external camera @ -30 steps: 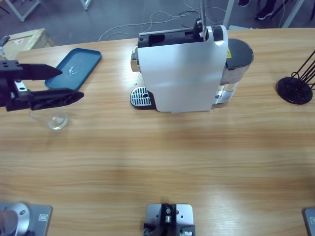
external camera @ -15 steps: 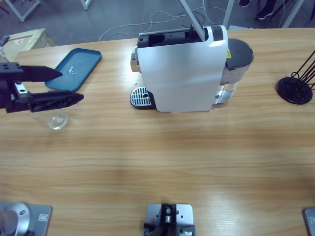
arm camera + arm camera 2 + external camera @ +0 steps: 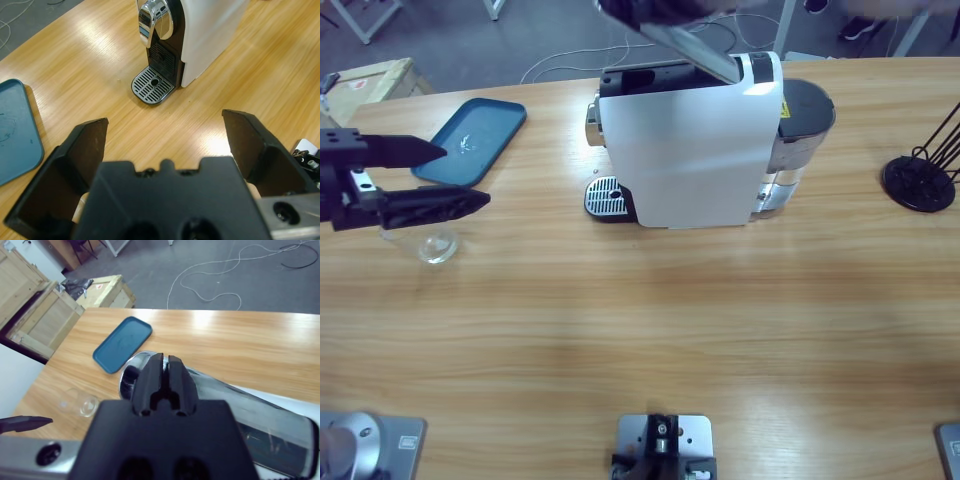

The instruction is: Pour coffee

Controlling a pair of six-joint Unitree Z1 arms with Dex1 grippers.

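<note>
The white coffee machine (image 3: 690, 140) stands at the table's far middle, its drip grate (image 3: 608, 197) facing left. Its silver lever (image 3: 692, 45) is raised and slants up to the left. My right gripper (image 3: 655, 10) is a dark blur at the lever's upper end; in the right wrist view its jaws (image 3: 162, 371) are shut, right over the lever (image 3: 215, 392). My left gripper (image 3: 465, 172) hovers open at the left, just above a clear glass cup (image 3: 435, 243). The left wrist view looks between the open left gripper (image 3: 167, 130) at the grate (image 3: 153, 86) and spout (image 3: 156, 20).
A blue tray (image 3: 470, 140) lies behind the left gripper. A black wire stand (image 3: 920, 180) sits at the far right. Wooden crates (image 3: 35, 305) stand on the floor beyond the table's left end, with cables (image 3: 650, 40) on the floor behind.
The lever has swung from nearly upright to a slant toward the left. The right gripper has come into the high view at the top. The left gripper has stayed put.
</note>
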